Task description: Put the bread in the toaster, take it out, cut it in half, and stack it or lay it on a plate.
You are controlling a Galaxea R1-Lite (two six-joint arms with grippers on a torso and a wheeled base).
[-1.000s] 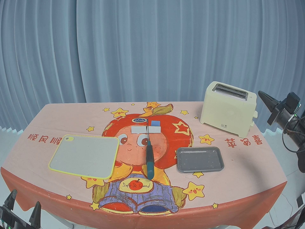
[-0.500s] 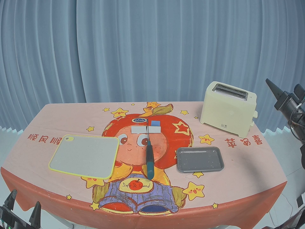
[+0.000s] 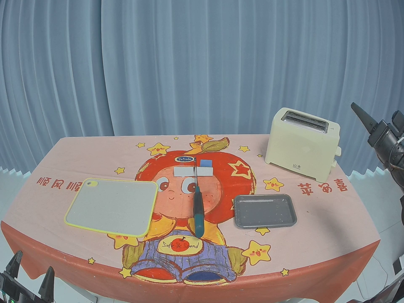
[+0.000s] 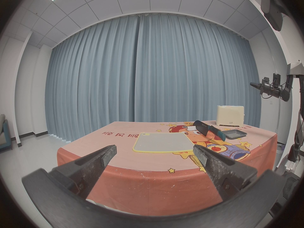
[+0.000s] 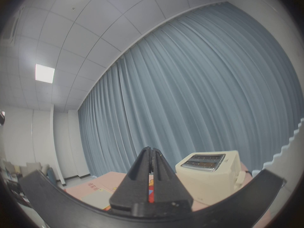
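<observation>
Head view is giving you the left gripper [image 3: 31, 271] sitting low, well left of the knife [image 3: 198, 209] and off the near edge of the table [image 3: 336, 236], with its fingers spread wide. The cutting board [image 3: 111, 206] is lying just left of the knife, and the grey plate [image 3: 265, 210] is lying just right of it. The toaster [image 3: 304, 144] is standing farther right of the knife. The right gripper [image 3: 361, 113] is hovering well right of the knife, with its fingers pressed together.
</observation>
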